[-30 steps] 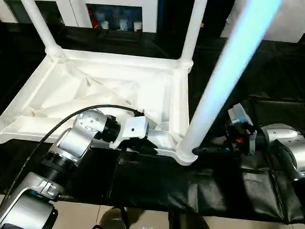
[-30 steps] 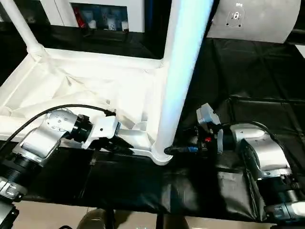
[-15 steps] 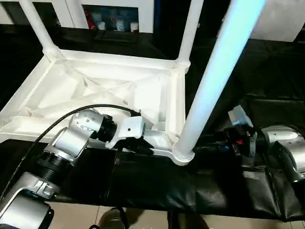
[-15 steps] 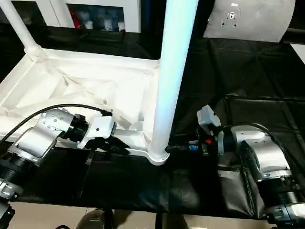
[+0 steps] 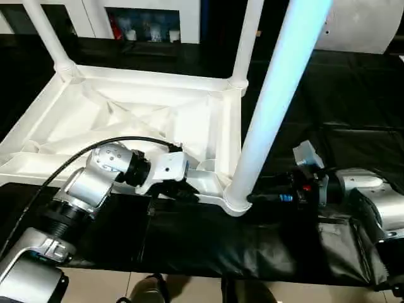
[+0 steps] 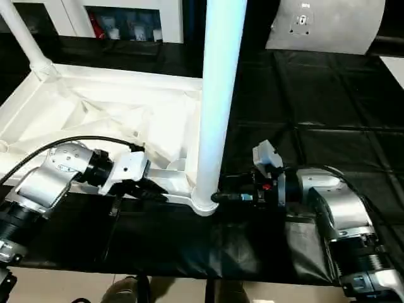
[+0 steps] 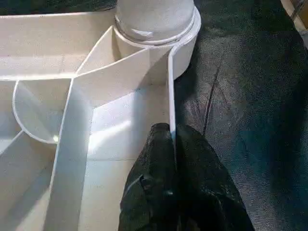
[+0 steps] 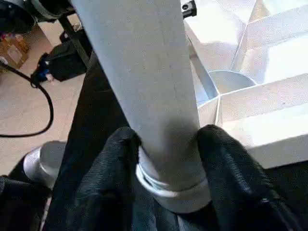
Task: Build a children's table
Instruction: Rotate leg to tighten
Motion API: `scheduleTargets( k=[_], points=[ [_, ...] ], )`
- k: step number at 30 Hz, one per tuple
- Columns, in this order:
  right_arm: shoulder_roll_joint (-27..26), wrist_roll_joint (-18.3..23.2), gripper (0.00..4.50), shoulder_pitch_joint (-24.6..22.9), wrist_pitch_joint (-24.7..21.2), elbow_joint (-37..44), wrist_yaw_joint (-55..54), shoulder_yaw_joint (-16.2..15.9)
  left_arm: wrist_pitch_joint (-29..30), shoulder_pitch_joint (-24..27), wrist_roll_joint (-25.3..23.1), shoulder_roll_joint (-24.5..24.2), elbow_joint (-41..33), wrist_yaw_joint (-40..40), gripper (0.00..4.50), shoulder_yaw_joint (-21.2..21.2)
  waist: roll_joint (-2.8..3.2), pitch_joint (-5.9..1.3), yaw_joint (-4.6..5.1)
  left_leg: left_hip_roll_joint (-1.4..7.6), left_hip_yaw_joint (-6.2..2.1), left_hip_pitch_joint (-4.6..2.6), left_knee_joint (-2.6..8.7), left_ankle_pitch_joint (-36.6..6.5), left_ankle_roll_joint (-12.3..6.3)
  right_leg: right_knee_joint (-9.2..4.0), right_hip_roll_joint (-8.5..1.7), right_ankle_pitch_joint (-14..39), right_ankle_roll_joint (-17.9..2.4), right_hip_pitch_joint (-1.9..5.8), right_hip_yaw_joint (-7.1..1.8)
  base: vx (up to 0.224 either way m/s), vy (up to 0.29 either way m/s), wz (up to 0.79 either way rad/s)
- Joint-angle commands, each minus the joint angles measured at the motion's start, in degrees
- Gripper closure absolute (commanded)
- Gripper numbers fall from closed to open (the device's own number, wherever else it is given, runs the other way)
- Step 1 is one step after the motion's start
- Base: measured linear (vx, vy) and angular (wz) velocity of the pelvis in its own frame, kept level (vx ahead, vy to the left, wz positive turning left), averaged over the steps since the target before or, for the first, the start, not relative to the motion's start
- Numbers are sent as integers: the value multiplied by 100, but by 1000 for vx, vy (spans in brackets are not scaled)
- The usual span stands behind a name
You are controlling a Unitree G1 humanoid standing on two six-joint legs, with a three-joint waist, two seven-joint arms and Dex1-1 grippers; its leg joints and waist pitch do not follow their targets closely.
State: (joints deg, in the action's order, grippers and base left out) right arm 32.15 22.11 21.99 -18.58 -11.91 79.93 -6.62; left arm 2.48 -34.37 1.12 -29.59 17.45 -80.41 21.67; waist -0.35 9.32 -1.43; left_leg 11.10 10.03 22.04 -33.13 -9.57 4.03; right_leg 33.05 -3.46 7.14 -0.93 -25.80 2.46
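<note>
The leg (image 6: 219,95) stands upright in the tabletop (image 5: 126,120) corner socket; the right gripper (image 8: 166,159) clasps its base, while the closed left gripper (image 7: 168,144) pinches the adjacent rim.

Bright overhead light glares bluish off the near leg (image 5: 278,95); dark surroundings.

- The left arm (image 5: 82,189) reaches in from the lower left, its silver forearm angled up toward the middle, a black cable looping over the wrist.
- The left gripper (image 7: 171,139) has its two black fingers pinched together on a thin white rim.
- The right arm (image 6: 341,214) comes in from the lower right, with the wrist turned inward and level.
- The right gripper (image 8: 168,144) has its black fingers (image 8: 226,159) set either side of a white leg's base, touching it.
</note>
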Motion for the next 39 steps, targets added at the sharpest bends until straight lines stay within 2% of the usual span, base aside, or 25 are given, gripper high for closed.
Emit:
scheduleTargets(
  k=[1,3,6,8,10,13,23,26,27,28,29,30,31,32,33,34,36,37,38,39],
  points=[
    [-55,35,201,-6,56,237,-78,-77,-43,71,-17,105,-134,-73,450,229,-39,-418,1,160,-11,-90,374,-1263,-498,-423,-345,2435,-1164,360,-209,0,0,0],
    [-61,-50,180,-10,184,226,-139,-83,-45,69,-20,107,-128,-74,450,230,-37,-422,-9,161,-3,-95,372,-1250,-502,-413,-347,2322,-1201,356,-216,0,0,0],
    [-72,-121,180,-11,303,161,-133,-121,-45,65,-17,107,-120,-75,450,229,-31,-427,-37,170,9,-103,373,-1197,-517,-393,-345,2092,-1308,359,-223,0,0,0],
    [-75,-72,217,-6,229,175,-92,-117,-47,62,-17,106,-115,-76,450,226,-36,-426,-41,168,7,-97,377,-1185,-527,-386,-343,2049,-1322,369,-223,0,0,0],
    [-85,-40,216,-2,163,192,-73,-104,-48,61,-20,105,-111,-75,450,223,-37,-416,-37,165,5,-91,380,-1234,-526,-397,-352,2135,-1303,370,-222,0,0,0],
    [-56,9,241,-10,73,222,-19,-123,-51,56,-28,99,-101,-77,450,222,-41,-406,-38,162,0,-92,387,-1307,-491,-420,-358,2369,-1218,367,-221,0,0,0],
    [-103,207,248,-180,-77,443,-16,-135,81,50,-36,176,-31,71,450,164,-27,-397,-47,170,1,-96,397,-1308,-476,-424,-357,2307,-1216,357,-235,0,0,0],
    [-407,199,248,-383,-112,672,-576,-54,395,20,-75,354,-22,449,450,78,-27,-393,-58,165,-5,-91,400,-1337,-455,-434,-367,2383,-1191,353,-233,0,0,0],
    [-762,-37,248,-477,-44,738,-1360,1,662,8,-100,515,-67,754,450,21,-46,-372,-34,157,-11,-82,419,-1413,-387,-462,-367,2627,-1101,343,-229,0,0,0],
    [-949,-165,248,-515,-14,760,-1751,19,825,14,-94,610,-110,907,450,-11,-39,-343,-7,142,-22,-81,434,-1527,-301,-497,-367,2946,-986,316,-220,0,0,0],
    [-1062,-240,248,-538,2,773,-1983,28,929,20,-88,668,-138,999,450,-30,-40,-345,1,129,-37,-82,435,-1564,-245,-501,-374,3132,-911,319,-205,0,0,0],
    [-1285,-289,250,-586,-116,862,-2387,57,1059,18,-110,783,-167,1180,450,-49,-59,-336,26,110,-54,-65,443,-1616,-216,-524,-376,3353,-815,334,-190,0,0,0],
    [-1520,-336,250,-635,-215,982,-2775,76,1189,4,-147,909,-181,1373,450,-60,-35,-303,75,99,-78,-90,455,-1782,-170,-594,-384,3830,-582,288,-185,0,0,0],
    [-1743,-403,251,-675,-331,1101,-3157,88,1297,-19,-185,1039,-170,1575,450,-79,-24,-286,98,106,-79,-100,465,-1836,-144,-615,-376,3894,-540,265,-186,0,0,0],
    [-2030,-523,251,-722,-477,1268,-3634,71,1442,-69,-220,1229,-131,1842,450,-116,-30,-289,152,89,-109,-82,471,-1920,-104,-625,-380,4042,-458,277,-158,0,0,0],
    [-2221,-629,251,-744,-513,1354,-3945,60,1528,-109,-239,1350,-97,2000,450,-137,-24,-294,194,85,-123,-57,489,-1927,-79,-632,-378,4036,-405,289,-143,0,0,0],
    [-2784,-851,251,-752,-624,1454,-4836,139,1683,-220,-276,1650,10,2367,450,-185,2,-299,247,82,-121,-76,503,-1972,-130,-667,-375,3876,-396,262,-137,0,0,0],
    [-2860,-881,252,-748,-634,1461,-4954,148,1704,-236,-282,1692,25,2416,450,-192,1,-292,262,82,-114,-73,508,-1971,-130,-679,-371,3840,-395,252,-140,0,0,0],
    [-3311,-1040,252,-689,-670,1423,-5685,262,1746,-336,-350,1914,146,2697,450,-220,19,-299,265,84,-122,-77,510,-1985,-131,-676,-377,3793,-412,256,-135,0,0,0],
    [-3664,-1146,252,-639,-712,1387,-6270,360,1782,-408,-417,2079,225,2902,450,-236,33,-287,290,88,-116,-91,520,-2062,-102,-696,-368,3781,-423,218,-138,0,0,0]
  ],
)
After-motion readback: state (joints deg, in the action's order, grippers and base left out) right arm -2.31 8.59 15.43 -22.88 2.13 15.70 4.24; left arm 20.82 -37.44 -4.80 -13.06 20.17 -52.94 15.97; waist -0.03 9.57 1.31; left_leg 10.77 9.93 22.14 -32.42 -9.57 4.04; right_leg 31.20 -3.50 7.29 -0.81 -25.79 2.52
